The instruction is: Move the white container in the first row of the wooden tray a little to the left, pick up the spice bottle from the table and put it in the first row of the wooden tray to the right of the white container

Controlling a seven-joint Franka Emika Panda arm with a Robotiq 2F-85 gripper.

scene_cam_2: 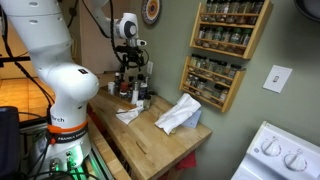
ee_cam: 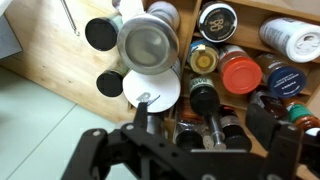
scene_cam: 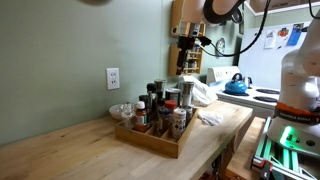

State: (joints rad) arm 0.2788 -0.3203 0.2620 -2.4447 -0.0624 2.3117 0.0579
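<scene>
The butcher-block counter (scene_cam: 60, 150) is pale wood with long grain. Past its far end a blue kettle (scene_cam: 236, 86) stands on a white surface, and a white stove (scene_cam_2: 285, 155) shows in an exterior view. Two wooden spice racks (scene_cam_2: 215, 80) packed with jars hang on the green wall. Crumpled white cloths (scene_cam_2: 178, 115) lie on the counter just beside the wooden tray (scene_cam: 150, 142).

The tray is a shallow light-wood rectangle with low sides. It lies flat at a slant to the counter's edge and is crowded with upright bottles. The end effector (scene_cam: 187, 62) hangs above the tray's end nearer the kettle, jaws spread wide, empty and touching nothing.

In the wrist view the white container (ee_cam: 150, 43) is a smooth whitish-grey cylinder. It stands upright, long axis vertical, with its round top facing the camera, and it overlaps a white disc (ee_cam: 165, 95). Black-capped bottles (ee_cam: 100, 33) crowd it on one side. A red cap (ee_cam: 240, 72) and a white ridged lid (ee_cam: 290, 38) sit on the other.
</scene>
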